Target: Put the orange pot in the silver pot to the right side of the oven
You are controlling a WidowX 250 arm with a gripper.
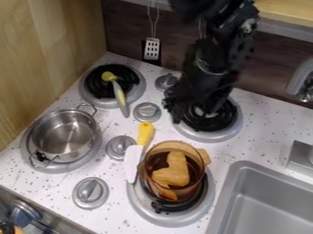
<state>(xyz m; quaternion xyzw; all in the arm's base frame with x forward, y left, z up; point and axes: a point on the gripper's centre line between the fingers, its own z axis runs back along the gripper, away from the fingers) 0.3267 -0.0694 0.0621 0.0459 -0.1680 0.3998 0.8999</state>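
Soft, even brightness across the pale counter [254, 123], with small glints on the silver pot [64, 133].

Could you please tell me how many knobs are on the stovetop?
4: the top knob beside the arm, the second knob below that, the third knob beside the white spatula, the fourth knob nearest the front. The arm may hide more.

- The round pot of see-through orange material [196, 170] stands upright on the lower right burner [172, 219]; it contains an orange-brown piece [172, 172].
- The round pot of shiny silver metal [65, 135], with two wire handles, sits upright on the left burner [63, 167].
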